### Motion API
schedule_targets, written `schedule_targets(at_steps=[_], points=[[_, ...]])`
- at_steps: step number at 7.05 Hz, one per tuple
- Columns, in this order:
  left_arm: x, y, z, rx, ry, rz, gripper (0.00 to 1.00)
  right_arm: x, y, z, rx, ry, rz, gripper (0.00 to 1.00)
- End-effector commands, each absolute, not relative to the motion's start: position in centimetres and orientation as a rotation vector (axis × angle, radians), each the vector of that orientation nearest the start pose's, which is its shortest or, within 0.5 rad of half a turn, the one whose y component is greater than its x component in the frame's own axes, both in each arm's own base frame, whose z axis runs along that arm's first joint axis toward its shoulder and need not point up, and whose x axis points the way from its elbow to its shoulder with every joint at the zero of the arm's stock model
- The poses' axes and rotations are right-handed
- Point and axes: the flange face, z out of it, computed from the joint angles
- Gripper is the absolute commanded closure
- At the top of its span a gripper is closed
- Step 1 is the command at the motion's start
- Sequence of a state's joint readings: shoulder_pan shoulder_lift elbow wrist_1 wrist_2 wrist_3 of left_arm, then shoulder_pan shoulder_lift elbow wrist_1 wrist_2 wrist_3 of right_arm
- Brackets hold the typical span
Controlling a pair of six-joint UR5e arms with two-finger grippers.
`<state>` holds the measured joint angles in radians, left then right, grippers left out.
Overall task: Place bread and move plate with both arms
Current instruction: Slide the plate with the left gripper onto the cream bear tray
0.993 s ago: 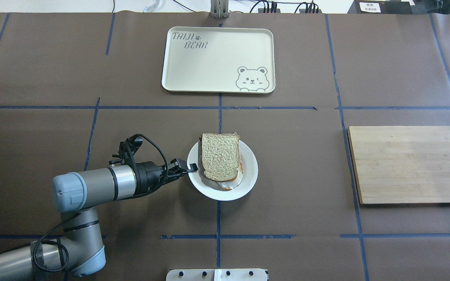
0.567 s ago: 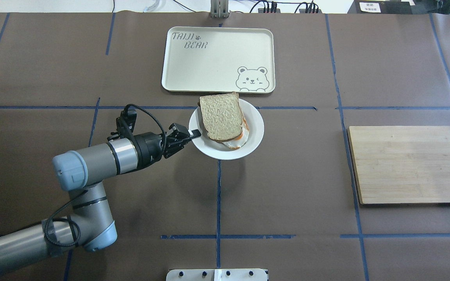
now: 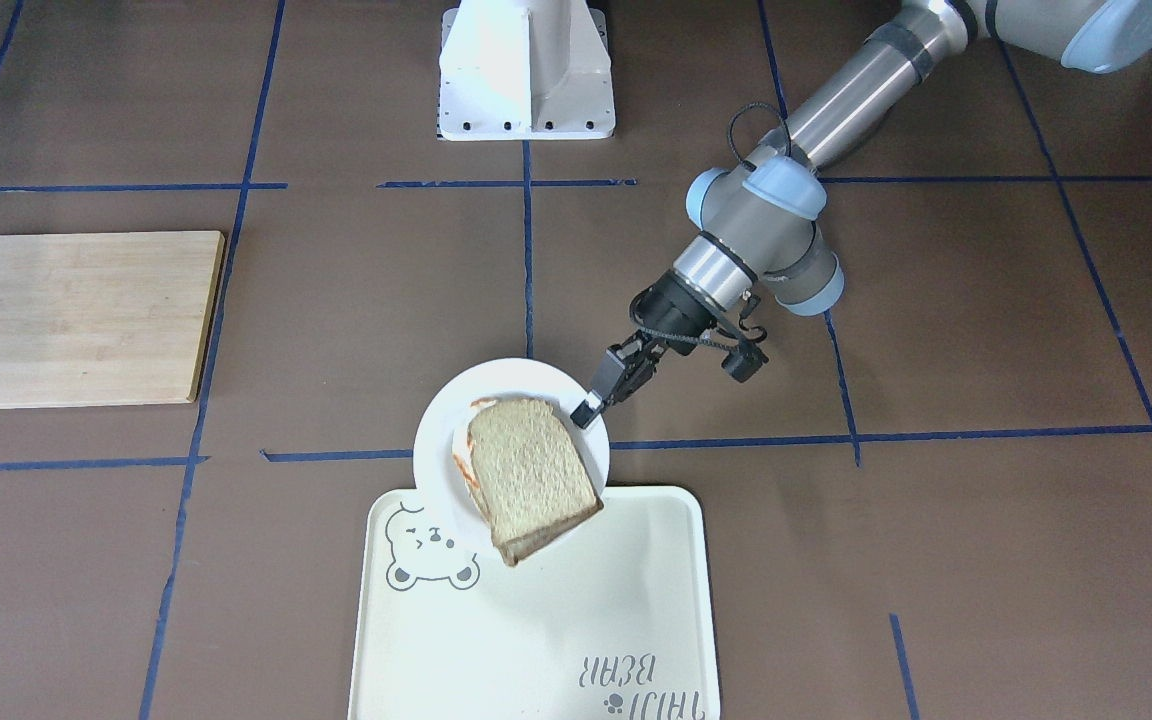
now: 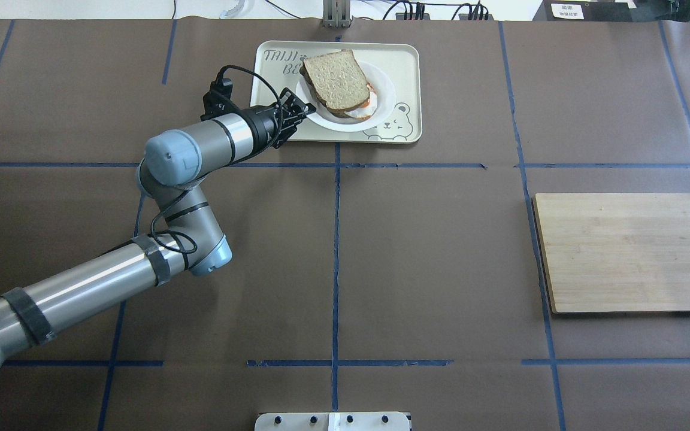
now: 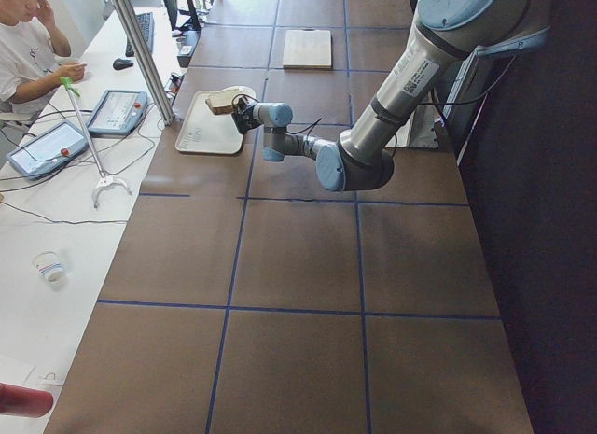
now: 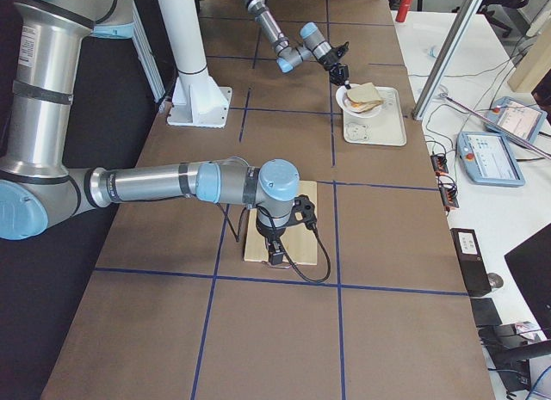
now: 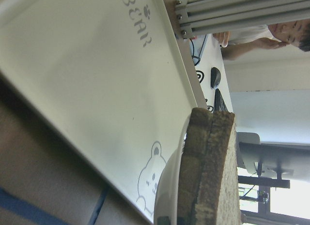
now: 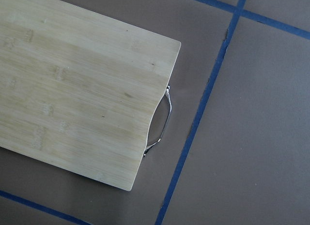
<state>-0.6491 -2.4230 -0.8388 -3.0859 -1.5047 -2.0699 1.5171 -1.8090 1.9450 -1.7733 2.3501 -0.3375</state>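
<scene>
My left gripper (image 4: 306, 109) is shut on the near left rim of the white plate (image 4: 384, 94) and holds it over the cream bear tray (image 4: 408, 66). The bread (image 4: 336, 76) lies on top of a stack on the plate, above a fried egg (image 4: 364, 108) and another slice. In the front view the gripper (image 3: 588, 410) pinches the plate (image 3: 506, 380), and the bread (image 3: 534, 470) overhangs the tray's edge. The left wrist view shows the bread's crust (image 7: 208, 167) and the plate's rim (image 7: 169, 186) above the tray (image 7: 97, 89). My right gripper (image 6: 274, 249) hangs over the wooden board; I cannot tell its state.
The pale wooden board (image 4: 626, 251) lies at the right of the table and fills the left part of the right wrist view (image 8: 72, 89). The white pedestal base (image 3: 526, 70) stands at the robot's side. A person sits beyond the table's far edge (image 5: 23, 42).
My left gripper has carried the plate with the bread stack away from the robot, from the table's middle to over the bear tray. The board has not moved.
</scene>
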Motion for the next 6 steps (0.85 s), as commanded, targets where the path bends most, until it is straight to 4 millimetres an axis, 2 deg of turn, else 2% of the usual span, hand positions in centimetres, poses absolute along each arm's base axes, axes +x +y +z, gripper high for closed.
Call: schedule_targets(at_steps=[1, 2, 4, 5, 6], points=[[56.73, -63.65, 29.65, 0.19, 1.624, -0.982, 0.97, 4.27, -38.6, 60.09, 0.046, -0.784, -0.344, 0.0], [56.88, -63.61, 29.9, 0.188, 1.617, -0.983, 0.91, 4.27, -38.6, 60.09, 0.046, -0.784, -0.344, 0.0], [56.98, -63.57, 30.07, 0.186, 1.61, -0.971, 0.06, 4.26, -38.61, 59.95, 0.048, -0.784, -0.345, 0.0], [56.96, -63.49, 29.71, 0.188, 1.615, -0.961, 0.0, 4.26, -38.61, 59.94, 0.048, -0.784, -0.344, 0.0], [56.61, -63.67, 29.64, 0.222, 1.596, -0.878, 0.0, 4.25, -38.62, 59.79, 0.05, -0.785, -0.343, 0.0]])
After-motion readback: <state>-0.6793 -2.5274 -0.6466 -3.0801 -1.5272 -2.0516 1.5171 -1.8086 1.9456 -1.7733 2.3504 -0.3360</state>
